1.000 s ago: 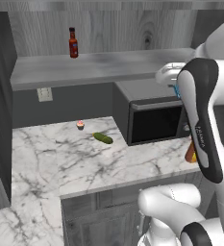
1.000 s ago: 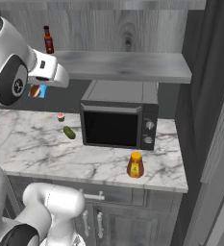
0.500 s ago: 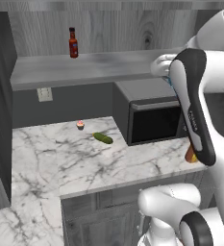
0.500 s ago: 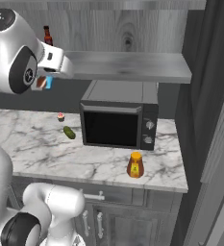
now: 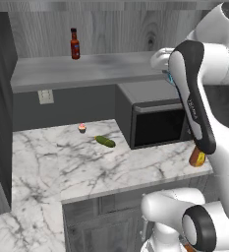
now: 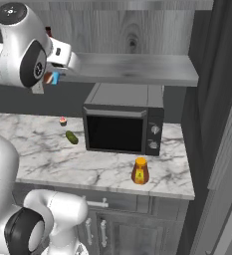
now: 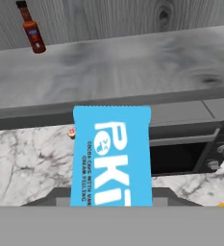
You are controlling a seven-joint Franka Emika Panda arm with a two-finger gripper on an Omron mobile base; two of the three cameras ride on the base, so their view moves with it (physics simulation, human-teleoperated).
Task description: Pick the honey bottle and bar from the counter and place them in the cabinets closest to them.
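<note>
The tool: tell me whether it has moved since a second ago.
Yes. In the right base view the tool, holding the bar, has risen toward the shelf edge.

Arm lifts the bar up to the shelf edge

Over the last second the arm has swung upward and away from the base, carrying the gripper (image 6: 55,75) with the blue bar (image 7: 111,156) clamped in it from beside the microwave's (image 6: 122,127) top up to the near edge of the grey shelf (image 6: 137,69), above the microwave's left end; the upper arm now stands taller.
</note>
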